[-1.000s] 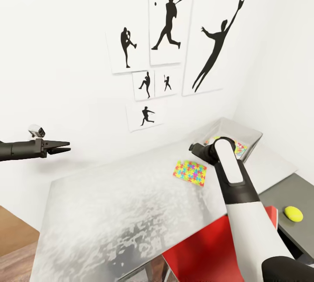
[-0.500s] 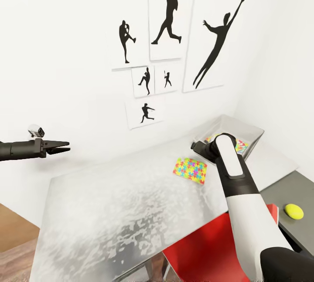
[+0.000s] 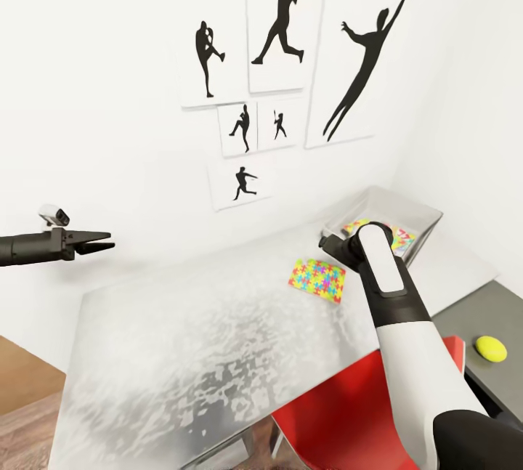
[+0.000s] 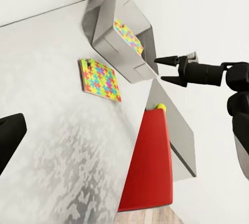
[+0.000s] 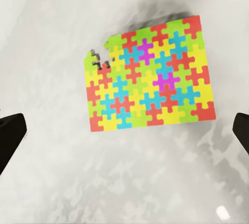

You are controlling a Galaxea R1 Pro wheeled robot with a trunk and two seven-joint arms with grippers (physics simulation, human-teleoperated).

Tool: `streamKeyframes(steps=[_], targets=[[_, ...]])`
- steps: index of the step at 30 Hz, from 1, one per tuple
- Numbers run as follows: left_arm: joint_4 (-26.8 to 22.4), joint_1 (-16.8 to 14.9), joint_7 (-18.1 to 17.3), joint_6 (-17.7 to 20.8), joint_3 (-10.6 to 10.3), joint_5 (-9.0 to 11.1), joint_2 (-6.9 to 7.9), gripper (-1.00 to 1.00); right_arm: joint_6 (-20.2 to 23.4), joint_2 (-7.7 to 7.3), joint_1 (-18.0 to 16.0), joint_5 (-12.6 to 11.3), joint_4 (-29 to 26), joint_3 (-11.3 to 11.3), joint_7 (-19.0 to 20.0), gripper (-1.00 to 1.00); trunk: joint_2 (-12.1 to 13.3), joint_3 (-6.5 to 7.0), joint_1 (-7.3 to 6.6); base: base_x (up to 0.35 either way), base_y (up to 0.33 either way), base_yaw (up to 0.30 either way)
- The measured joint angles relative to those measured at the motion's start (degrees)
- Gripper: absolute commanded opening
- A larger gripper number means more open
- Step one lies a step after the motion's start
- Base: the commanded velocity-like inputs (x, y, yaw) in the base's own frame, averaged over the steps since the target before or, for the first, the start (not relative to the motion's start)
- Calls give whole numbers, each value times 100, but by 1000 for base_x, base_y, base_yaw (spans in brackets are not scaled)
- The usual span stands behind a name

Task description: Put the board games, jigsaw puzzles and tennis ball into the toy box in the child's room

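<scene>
Pale mottled tabletop (image 3: 196, 354) before me, one jigsaw puzzle (image 3: 317, 280) lying flat on it, toy box (image 3: 418, 227) at its far corner, tennis ball (image 3: 490, 348) on its lower dark section (image 3: 465, 314)

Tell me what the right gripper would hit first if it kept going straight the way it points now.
Probably the jigsaw puzzle lying on the pale table: the right wrist view looks straight at it between the open fingers. The right gripper hangs above it, though depth is hard to judge.
</scene>
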Motion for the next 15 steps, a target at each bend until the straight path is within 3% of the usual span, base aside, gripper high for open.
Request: streamKeyframes(steps=[15], targets=[[0, 0, 0, 0, -9, 9, 1, 100, -501, 15, 13, 21, 95, 86, 2, 100, 0, -141, 0, 0, 0, 0]])
